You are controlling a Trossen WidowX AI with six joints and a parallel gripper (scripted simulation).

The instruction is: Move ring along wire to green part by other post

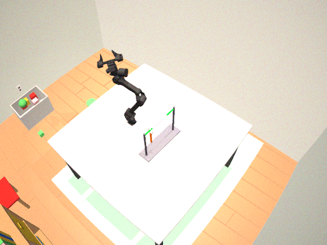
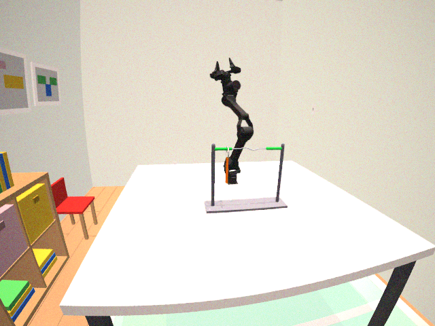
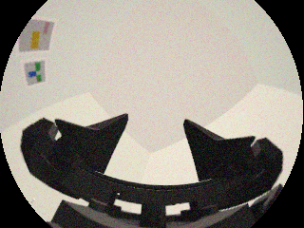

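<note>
Top view: a grey bin (image 1: 39, 116) holds a green ball (image 1: 22, 103) and blocks — the claw (image 1: 106, 52) (image 2: 223, 60) (image 3: 156, 120) gapes wide, gripping nothing; the orange-handled ring (image 1: 150, 137) (image 2: 227, 170) hangs on wire above the desk (image 1: 168, 184) (image 2: 224, 252).

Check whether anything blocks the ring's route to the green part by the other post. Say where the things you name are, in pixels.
Yes: the thin grey wire (image 2: 253, 149), with a dip midway, spans the route from the ring (image 1: 150, 133) (image 2: 228, 151) to the far green part (image 1: 170, 112) (image 2: 274, 148). Nothing else visible intervenes.
</note>
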